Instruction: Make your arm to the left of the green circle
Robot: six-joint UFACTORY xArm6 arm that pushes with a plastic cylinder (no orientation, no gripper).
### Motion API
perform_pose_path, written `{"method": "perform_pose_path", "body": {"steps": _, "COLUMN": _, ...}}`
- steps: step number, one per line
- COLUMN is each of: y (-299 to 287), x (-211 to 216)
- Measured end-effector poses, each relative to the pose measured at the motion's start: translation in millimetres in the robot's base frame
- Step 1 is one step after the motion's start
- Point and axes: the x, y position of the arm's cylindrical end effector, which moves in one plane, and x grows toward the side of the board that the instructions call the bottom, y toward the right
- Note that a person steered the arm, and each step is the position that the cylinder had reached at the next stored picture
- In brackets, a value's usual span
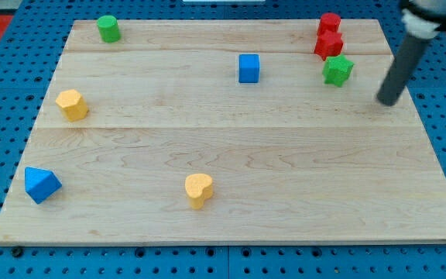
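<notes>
- Our tip [388, 101] is moving low over the board [231, 209] near its right edge, just right of the green star [337, 70]; it touches no block.
- It is a bare rod with nothing to grasp or release.
- The green circle [108, 28] stands in the far top-left corner, well apart.
- We judge a long crossing is needed; the blue cube [248, 67] sits near the straight path.

The desk [231, 155] was pale wood with faint grain lines. On it sat a green circle [108, 29], a green star [337, 70], two red blocks [329, 35], a blue cube [248, 68], a blue triangle [41, 184] and two yellow-orange blocks [72, 104] (one heart-shaped [198, 190]). My tip [388, 100] was dark grey.
</notes>
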Motion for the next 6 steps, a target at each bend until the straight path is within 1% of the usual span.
{"method": "perform_pose_path", "body": {"steps": 1, "y": -145.8, "x": -18.8}}
{"method": "perform_pose_path", "body": {"steps": 2, "y": -292.4, "x": -55.1}}
{"method": "perform_pose_path", "body": {"steps": 3, "y": -426.5, "x": -74.3}}
{"method": "perform_pose_path", "body": {"steps": 4, "y": -477.8, "x": -133.8}}
{"method": "perform_pose_path", "body": {"steps": 5, "y": -457.0, "x": -191.0}}
{"method": "perform_pose_path", "body": {"steps": 6, "y": -449.9, "x": -194.9}}
